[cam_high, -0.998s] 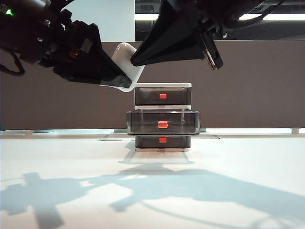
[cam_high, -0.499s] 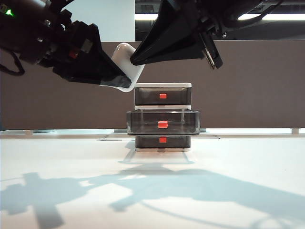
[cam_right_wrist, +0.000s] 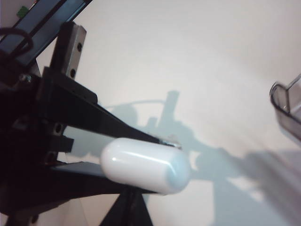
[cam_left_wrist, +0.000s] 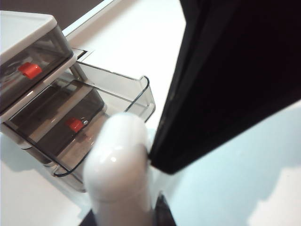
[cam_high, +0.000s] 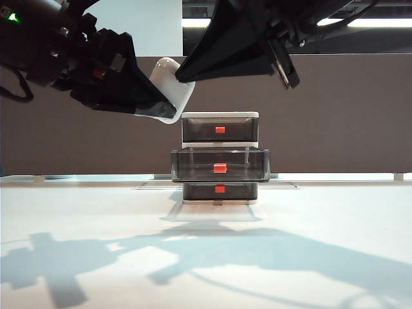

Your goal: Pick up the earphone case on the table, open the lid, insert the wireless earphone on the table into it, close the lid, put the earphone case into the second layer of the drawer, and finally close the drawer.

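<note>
The left gripper (cam_high: pixel 151 103), partly closed, clamps the small glossy white pill-shaped earphone case (cam_high: pixel 168 87) in the air, above and left of the three-tier white-framed drawer unit (cam_high: pixel 220 158) at the white table's (cam_high: pixel 206 251) far edge. The right gripper (cam_high: pixel 183 75), jaws shut and empty, touches the case's upper end. The lid looks closed; judged best, press squarely, then carry it over the pulled-out smoky middle drawer (cam_high: pixel 220 165). Its long axis tilts, upper end right.
</note>
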